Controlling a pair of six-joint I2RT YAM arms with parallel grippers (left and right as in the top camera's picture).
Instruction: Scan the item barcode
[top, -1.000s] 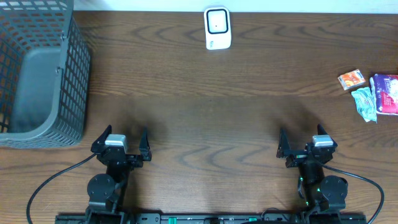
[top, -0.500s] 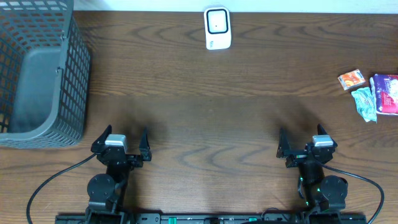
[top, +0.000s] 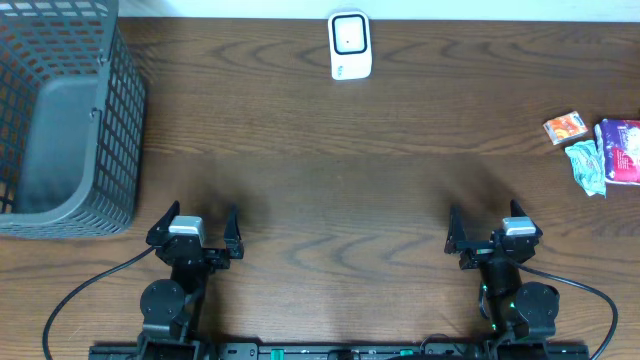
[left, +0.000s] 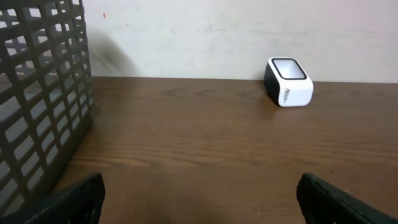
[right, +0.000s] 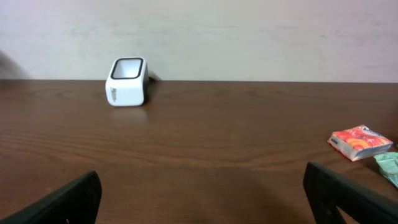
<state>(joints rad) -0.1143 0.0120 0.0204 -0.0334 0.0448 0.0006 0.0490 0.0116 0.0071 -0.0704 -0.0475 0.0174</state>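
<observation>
The white barcode scanner (top: 350, 45) stands at the table's far edge, also visible as the scanner (left: 289, 83) in the left wrist view and the scanner (right: 127, 81) in the right wrist view. Three items lie at the far right: an orange packet (top: 565, 127), a teal packet (top: 587, 166) and a purple packet (top: 620, 150). My left gripper (top: 200, 215) rests open near the front edge with nothing between its fingers. My right gripper (top: 484, 215) is open and empty too, well short of the items. The orange packet (right: 360, 142) shows ahead and to the right of the right gripper (right: 202, 199).
A dark grey mesh basket (top: 60, 120) fills the far left corner; its wall (left: 37, 106) rises close to the left of my left gripper (left: 201, 199). A pale wall backs the table. Cables trail from both grippers' wrists at the front edge.
</observation>
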